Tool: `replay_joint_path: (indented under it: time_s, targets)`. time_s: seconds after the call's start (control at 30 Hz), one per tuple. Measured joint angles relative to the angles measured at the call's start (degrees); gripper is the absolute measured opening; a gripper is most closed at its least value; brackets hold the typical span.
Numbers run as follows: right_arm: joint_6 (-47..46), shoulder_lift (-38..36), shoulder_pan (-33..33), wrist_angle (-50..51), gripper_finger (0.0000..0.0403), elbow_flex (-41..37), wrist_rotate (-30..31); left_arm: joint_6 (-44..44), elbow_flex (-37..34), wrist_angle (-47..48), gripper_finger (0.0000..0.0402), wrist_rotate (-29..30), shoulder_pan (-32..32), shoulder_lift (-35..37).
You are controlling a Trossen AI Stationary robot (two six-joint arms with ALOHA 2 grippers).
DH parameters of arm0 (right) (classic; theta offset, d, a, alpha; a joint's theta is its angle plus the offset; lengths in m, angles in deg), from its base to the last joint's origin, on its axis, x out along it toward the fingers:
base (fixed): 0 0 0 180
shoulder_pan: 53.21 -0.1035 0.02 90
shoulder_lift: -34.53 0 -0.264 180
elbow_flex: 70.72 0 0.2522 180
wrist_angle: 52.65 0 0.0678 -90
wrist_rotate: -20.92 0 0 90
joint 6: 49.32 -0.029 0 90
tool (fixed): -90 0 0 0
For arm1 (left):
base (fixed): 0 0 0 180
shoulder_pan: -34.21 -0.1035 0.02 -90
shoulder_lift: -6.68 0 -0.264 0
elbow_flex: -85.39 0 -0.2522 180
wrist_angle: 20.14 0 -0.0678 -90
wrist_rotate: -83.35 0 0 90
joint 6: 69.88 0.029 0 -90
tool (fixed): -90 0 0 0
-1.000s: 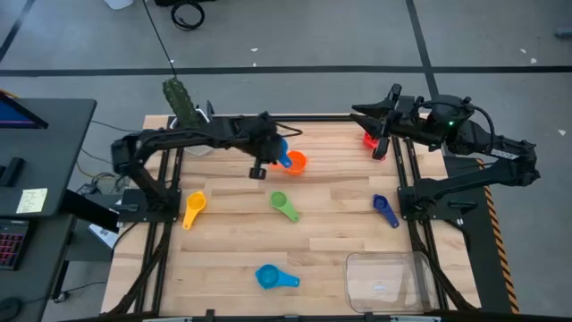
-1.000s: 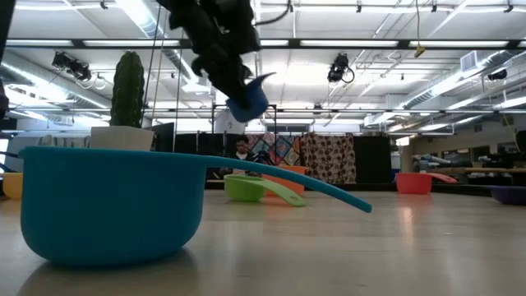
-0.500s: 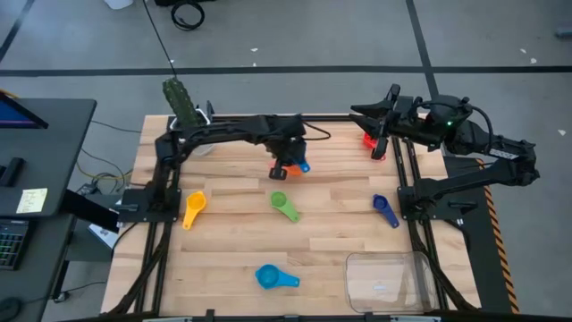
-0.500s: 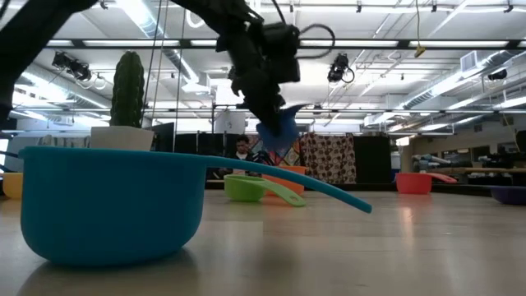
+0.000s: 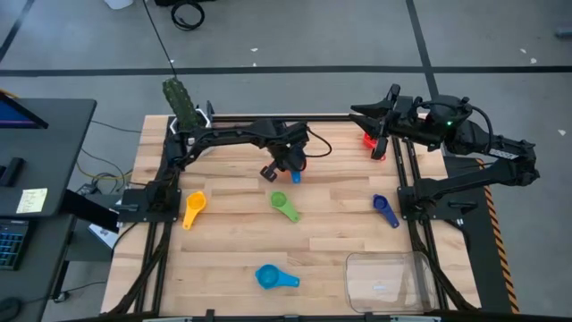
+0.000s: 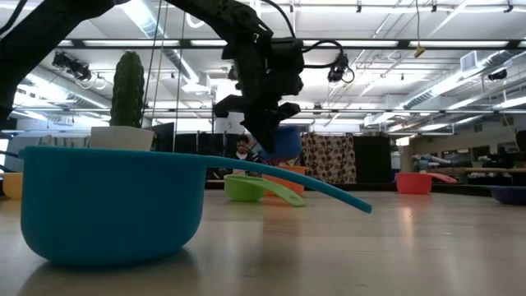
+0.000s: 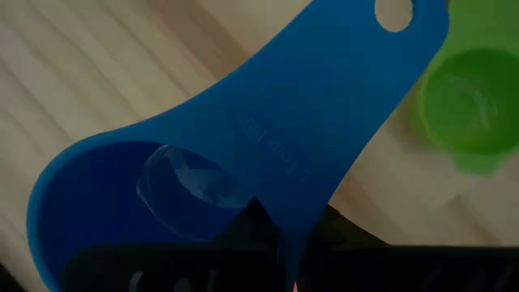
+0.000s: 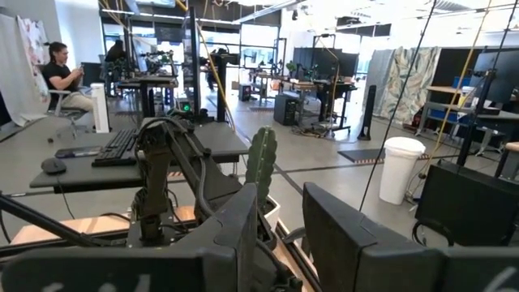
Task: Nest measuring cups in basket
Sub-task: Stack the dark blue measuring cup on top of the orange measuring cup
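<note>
My left gripper is shut on a blue measuring cup above the table's far middle. It hangs over the orange cup, which the gripper hides in the high view. A green cup lies just nearer and also shows in the left wrist view. Yellow, dark blue and light blue cups lie bowl-up on the wood. A red cup sits by my right gripper, which is open and waits at the far right. The clear basket stands at the near right. My left gripper holds the blue cup where the handle joins the bowl, coming from above. The dark fingers cover the exact spot. The cup is lifted clear of the table, above the orange cup. Its handle points toward the table's near edge.
A white pot with a green cactus stands at the far left corner. Arm frames run along the left and right table edges. The big light blue cup fills the low view's near left. There is bare wood between the green cup and the basket.
My left gripper has carried the blue cup toward the table's right edge and downward, until it is over the orange cup. The cup has turned, so that its handle now points toward the near edge. The gripper stays shut on it.
</note>
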Motion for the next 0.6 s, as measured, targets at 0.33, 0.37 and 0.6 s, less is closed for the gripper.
replay_joint_path:
  time_s: [0.33, 0.37, 0.6]
  targets:
    - [0.0, 0.0, 0.0, 0.0, 0.0107, 0.0, 0.0, 4.1, -0.1, 1.1, 0.0016, 1.6, -1.0, -1.1]
    - [0.0, 0.0, 0.0, 0.0, 0.0107, 0.0, 0.0, 4.0, -0.1, 1.3, 0.0016, 1.5, -1.2, -1.5]
    - [0.1, 0.0, 0.0, -0.1, 0.0107, 0.0, -0.3, 4.2, 0.0, 0.4, 0.0016, 1.3, -1.2, -3.3]
